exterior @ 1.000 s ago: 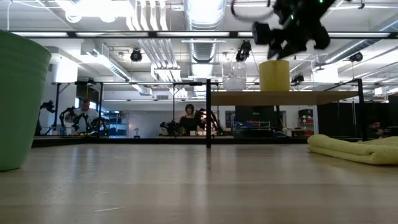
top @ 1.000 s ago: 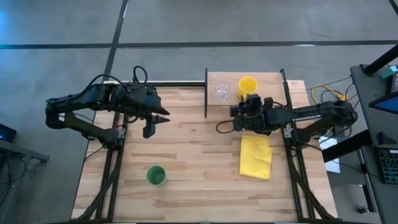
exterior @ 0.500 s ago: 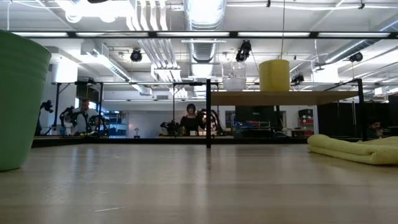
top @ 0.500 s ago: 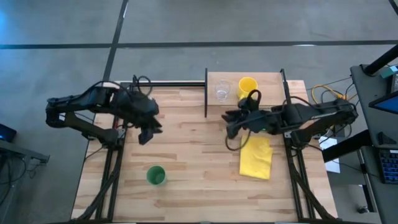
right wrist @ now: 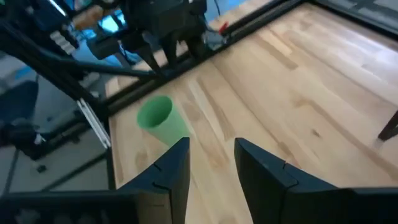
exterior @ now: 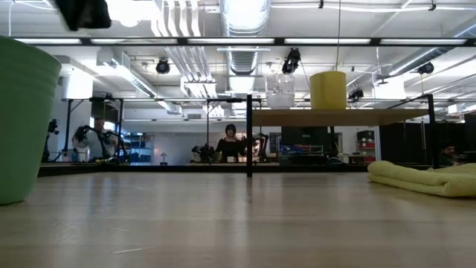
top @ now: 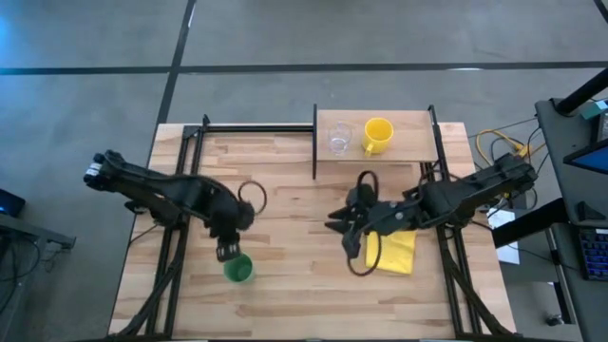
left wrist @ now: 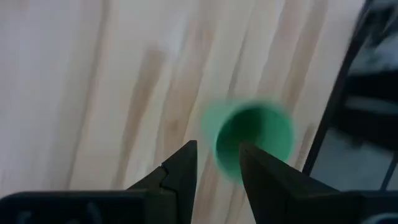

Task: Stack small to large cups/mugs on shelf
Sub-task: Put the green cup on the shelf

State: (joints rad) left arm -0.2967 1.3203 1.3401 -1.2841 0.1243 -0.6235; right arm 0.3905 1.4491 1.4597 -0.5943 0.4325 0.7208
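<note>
**Left gripper above green cup; two cups on shelf**

Seen from overhead: wooden table w/ a raised shelf at its far edge, right of centre. On the shelf, a small clear cup and a yellow mug stand side by side, close but apart, handle of the mug pointing toward the near edge of the shelf. Level w/ the tabletop, both show upright on the shelf board.

Green cup stands upright on the table, near-left area, well apart from the shelf. It's the big green shape at the left edge of the low view.

Left gripper is above the green cup, pointing down. In the left wrist view its fingers are a little apart, holding nothing; the cup's open mouth sits just past the tips.

Right gripper is over mid-table, aimed toward the left side, fingers slightly apart, empty. Its arm crosses over a yellow cloth lying on the table's near-right part.

Background of low view: ppl, small, far off in the room.
</note>
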